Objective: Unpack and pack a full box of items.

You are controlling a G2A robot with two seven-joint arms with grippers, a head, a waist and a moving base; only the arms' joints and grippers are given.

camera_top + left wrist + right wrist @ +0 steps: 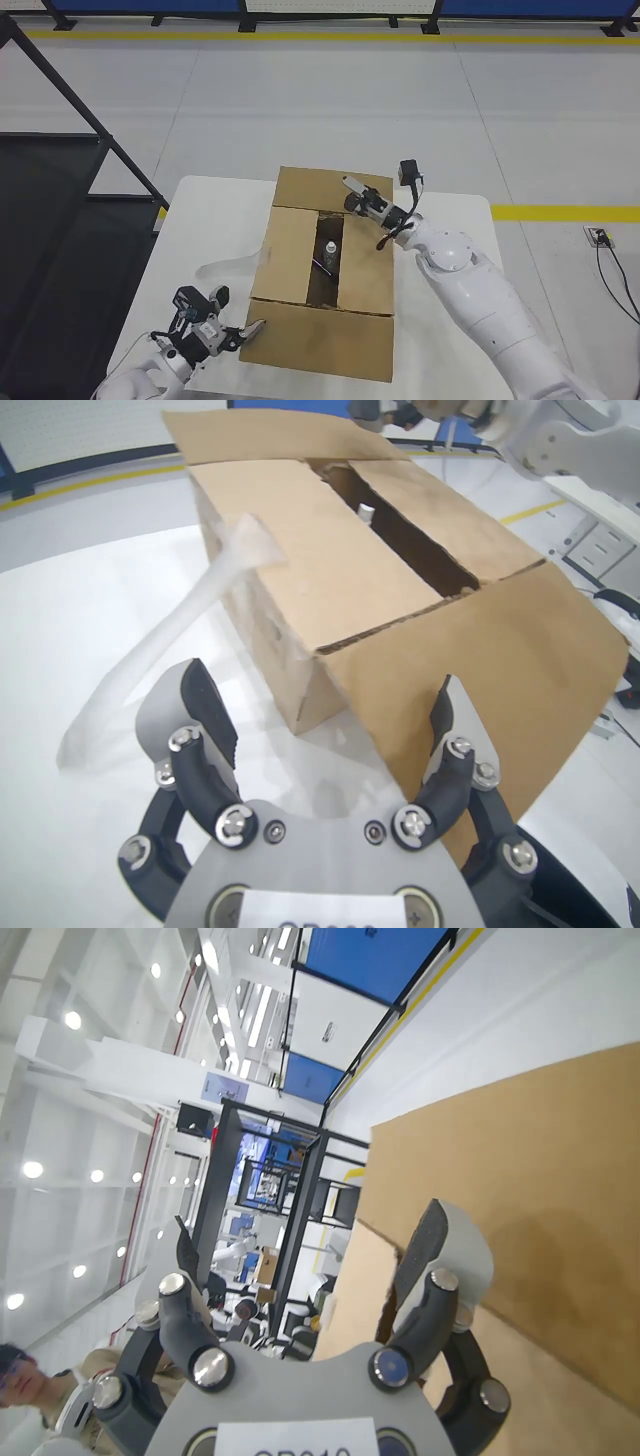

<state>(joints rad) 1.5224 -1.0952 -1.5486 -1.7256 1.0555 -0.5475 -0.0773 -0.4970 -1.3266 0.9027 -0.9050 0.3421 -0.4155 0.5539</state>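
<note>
Top view — box (290, 255) flaps half-shut over bottle (330, 250), clear strip (165, 630) beside box

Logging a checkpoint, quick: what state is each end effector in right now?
Left end effector: open, holding nothing.
Right end effector: open, holding nothing.

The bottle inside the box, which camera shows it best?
The top view: it looks straight down through the open box onto the bottle. The left wrist view catches just its white cap; the right wrist view faces the box's cardboard flap.
</note>
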